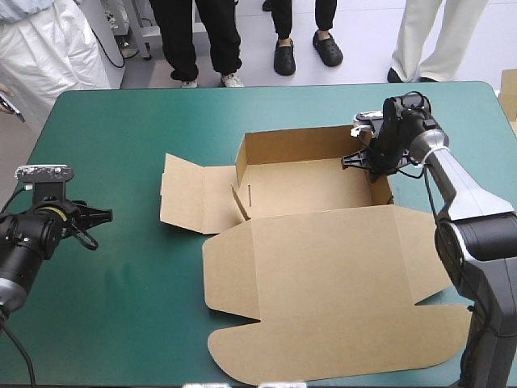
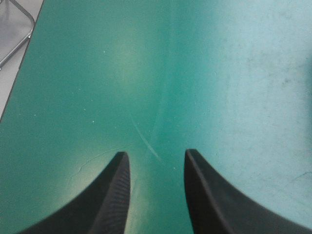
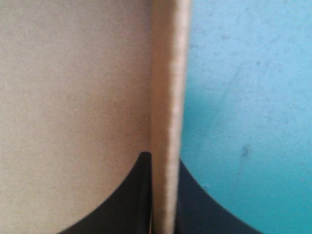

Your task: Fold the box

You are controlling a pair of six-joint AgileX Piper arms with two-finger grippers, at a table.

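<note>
nearest the lens in the high view is the lid [image 1: 323,275] of the brown box [image 1: 307,190], flat on the teal-green cover [image 1: 121,291] and reaching the table's near edge. beyond the lid stands the tray part: far wall and right wall [image 1: 381,191] raised, the left flap [image 1: 190,194] spread flat. the box sits right of the table's middle. the right gripper [image 1: 367,162] is at the right wall. the left gripper [image 1: 101,217] hangs over bare cover near the left edge, well apart from the box.

left wrist view: the black fingers stand apart with nothing between them. the cover below bears a thin pale scratch [image 2: 145,140] just ahead of the fingertips.

right wrist view: both fingers are clamped on the upright wall, board between them. box floor lies on one side, cover on the other.
</note>
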